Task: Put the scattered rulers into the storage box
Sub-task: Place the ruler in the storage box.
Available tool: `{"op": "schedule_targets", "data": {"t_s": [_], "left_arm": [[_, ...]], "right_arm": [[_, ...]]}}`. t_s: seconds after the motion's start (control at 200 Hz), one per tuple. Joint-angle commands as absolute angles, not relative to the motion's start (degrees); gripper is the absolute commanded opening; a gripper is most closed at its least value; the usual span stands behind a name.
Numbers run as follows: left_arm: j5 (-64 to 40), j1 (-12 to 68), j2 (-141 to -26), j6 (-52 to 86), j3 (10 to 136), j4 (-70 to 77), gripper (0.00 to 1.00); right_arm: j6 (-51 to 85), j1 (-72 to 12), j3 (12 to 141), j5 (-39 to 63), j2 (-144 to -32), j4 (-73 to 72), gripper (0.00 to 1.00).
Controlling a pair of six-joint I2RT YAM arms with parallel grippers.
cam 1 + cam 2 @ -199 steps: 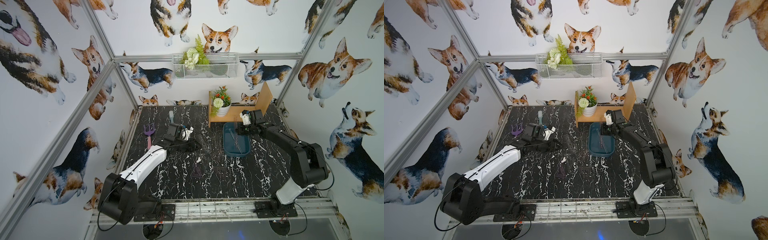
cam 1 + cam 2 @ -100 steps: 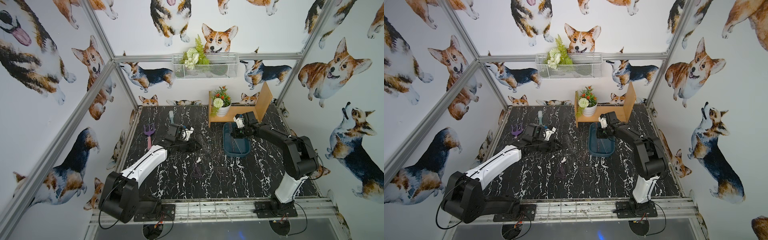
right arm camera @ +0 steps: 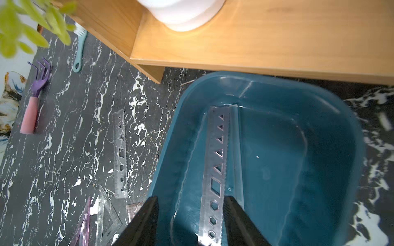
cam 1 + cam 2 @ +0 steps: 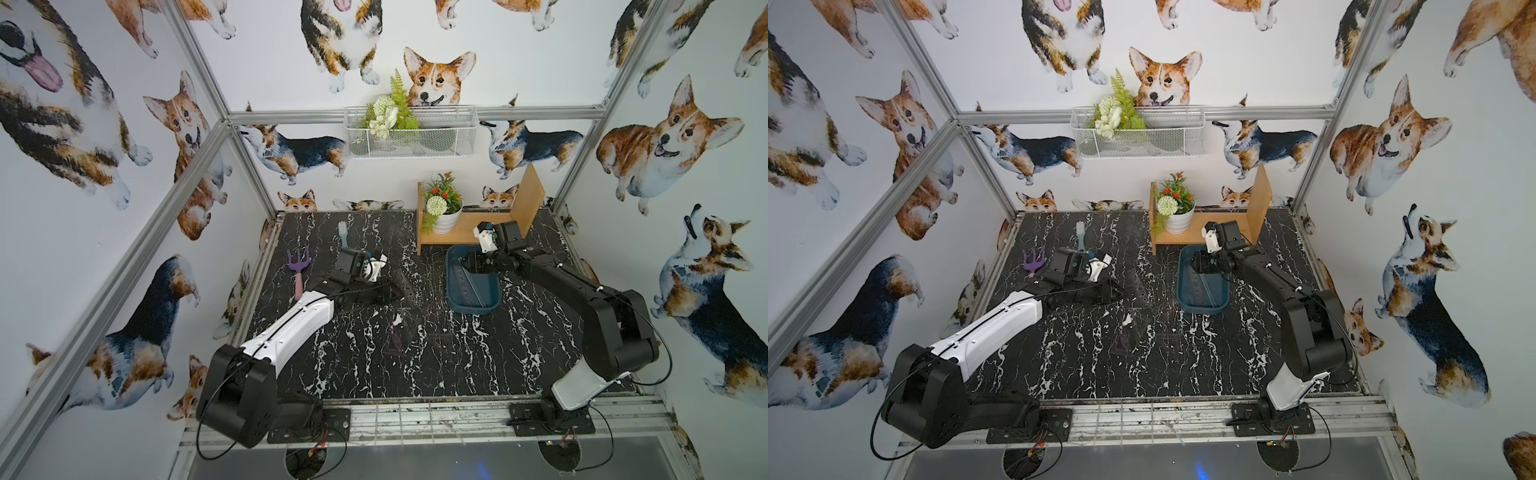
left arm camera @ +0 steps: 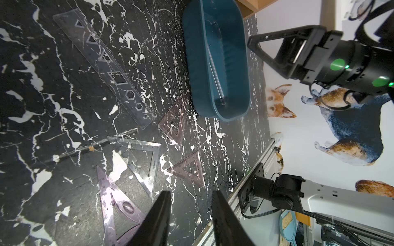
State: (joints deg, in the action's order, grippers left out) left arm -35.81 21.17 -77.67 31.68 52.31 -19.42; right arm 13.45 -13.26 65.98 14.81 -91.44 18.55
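Note:
The storage box (image 4: 473,309) (image 4: 1200,308) (image 5: 191,64) (image 3: 319,149), a teal tub, stands in front of the wooden shelf. My right gripper (image 4: 471,264) (image 3: 190,199) hovers open over its far end. A clear stencil ruler (image 3: 215,159) lies in the box between the spread jaws, close to one finger. My left gripper (image 4: 388,291) (image 5: 189,193) hangs open and empty above the table centre. On the table lie a long straight ruler (image 5: 102,61), a clear set square (image 5: 140,161), a purple set square (image 5: 115,202) (image 4: 394,343) and two small pinkish set squares (image 5: 177,123) (image 5: 189,170).
A purple-and-pink toy fork (image 4: 298,270) and a pale blue brush (image 4: 343,235) lie at the back left. The wooden shelf (image 4: 465,239) with a potted plant (image 4: 444,208) stands right behind the box. A wire basket (image 4: 409,135) hangs on the back wall. A thin dark stick (image 5: 89,149) lies by the set squares.
My right gripper has shifted a little leftward over the box and opened, and the stencil ruler now lies loose in the box. The left arm has stayed put.

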Motion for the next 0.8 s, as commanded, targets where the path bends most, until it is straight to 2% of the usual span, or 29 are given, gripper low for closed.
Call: {"op": "schedule_targets", "data": {"t_s": [0.0, 0.185, 0.45, 0.796], "left_arm": [[-34.5, 21.2, -77.2, 30.9, 52.5, -20.7, 0.38], [-32.9, 21.2, -77.1, 30.3, 52.6, -22.2, 0.38], [-29.5, 21.4, -77.8, 29.3, 53.4, -24.7, 0.38], [-22.0, 23.8, -78.0, 30.2, 49.2, -26.3, 0.37]], "right_arm": [[14.6, -13.4, 64.9, 11.6, -87.1, 17.2, 0.55], [15.7, -13.7, 61.6, 12.5, -78.4, 15.2, 0.56], [17.4, -14.5, 60.4, 16.2, -74.7, 18.3, 0.51], [21.9, -25.5, 55.4, 14.2, -71.7, 19.1, 0.45]]}}
